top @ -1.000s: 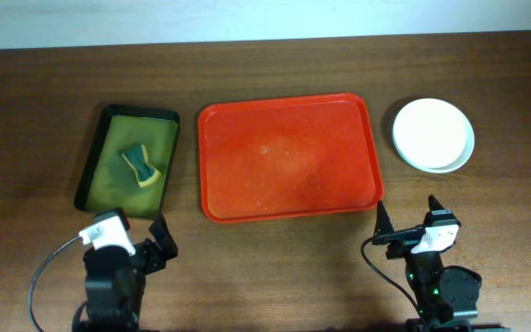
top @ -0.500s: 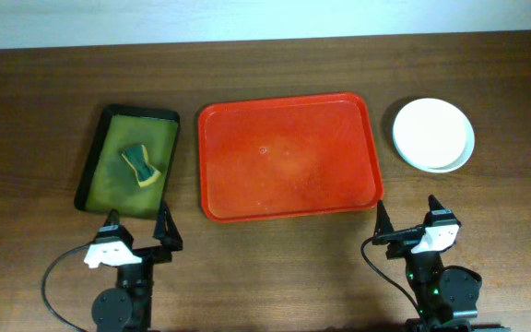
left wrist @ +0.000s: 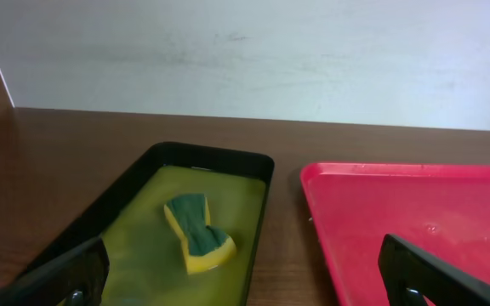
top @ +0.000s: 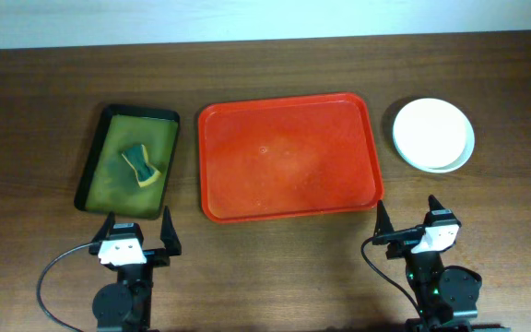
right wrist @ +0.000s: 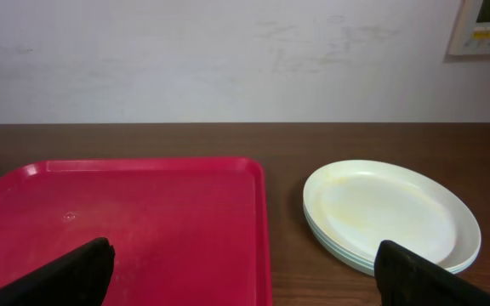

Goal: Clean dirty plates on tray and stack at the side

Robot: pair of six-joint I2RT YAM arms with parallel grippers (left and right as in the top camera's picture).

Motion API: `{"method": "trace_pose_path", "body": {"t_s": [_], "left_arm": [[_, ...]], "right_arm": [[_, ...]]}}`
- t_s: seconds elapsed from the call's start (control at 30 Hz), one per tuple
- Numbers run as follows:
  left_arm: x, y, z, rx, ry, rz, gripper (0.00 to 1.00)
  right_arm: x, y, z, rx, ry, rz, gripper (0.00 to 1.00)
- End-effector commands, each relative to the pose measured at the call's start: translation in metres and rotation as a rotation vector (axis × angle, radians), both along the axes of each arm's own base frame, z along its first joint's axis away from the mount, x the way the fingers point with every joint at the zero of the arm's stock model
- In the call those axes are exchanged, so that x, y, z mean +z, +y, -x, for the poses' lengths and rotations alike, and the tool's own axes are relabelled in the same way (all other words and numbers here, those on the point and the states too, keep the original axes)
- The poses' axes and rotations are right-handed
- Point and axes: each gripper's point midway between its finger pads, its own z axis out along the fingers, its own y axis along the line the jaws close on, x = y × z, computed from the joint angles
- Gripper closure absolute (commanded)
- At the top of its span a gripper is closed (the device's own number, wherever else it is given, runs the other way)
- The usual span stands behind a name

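Note:
The red-orange tray (top: 289,157) lies bare in the middle of the table; it also shows in the left wrist view (left wrist: 415,221) and the right wrist view (right wrist: 126,225). The plates (top: 433,135) sit stacked to the right of the tray, a cream one on top with pale blue-green rims under it (right wrist: 390,212). My left gripper (top: 138,228) is open and empty, near the table's front, below the black tray. My right gripper (top: 406,214) is open and empty, in front of the tray's near right corner.
A black-rimmed tray (top: 128,161) with a green-yellow bottom stands left of the red tray and holds a green and yellow sponge (top: 140,165), which also shows in the left wrist view (left wrist: 196,232). A pale wall runs behind the table's far edge.
My left arm has turned and straightened, its gripper now pointing at the black tray. The right arm, tray and plates have not moved.

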Motion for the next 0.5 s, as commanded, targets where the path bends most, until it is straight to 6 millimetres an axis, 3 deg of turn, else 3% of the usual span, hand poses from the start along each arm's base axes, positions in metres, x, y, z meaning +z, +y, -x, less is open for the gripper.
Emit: {"method": "trace_pose_path", "body": {"t_s": [0.0,0.47], "left_arm": [[-0.0024,-0.0012,0.0,-0.012,0.003,-0.046,0.01],[-0.0017,-0.0018,-0.0001,-0.016,0.001,-0.046,0.01]], "right_arm": [[-0.0026,-0.0007,0.0001,-0.006,0.004,0.004,0.02],[-0.0026,-0.0007,0.0001,-0.006,0.004,0.004,0.02]]}}
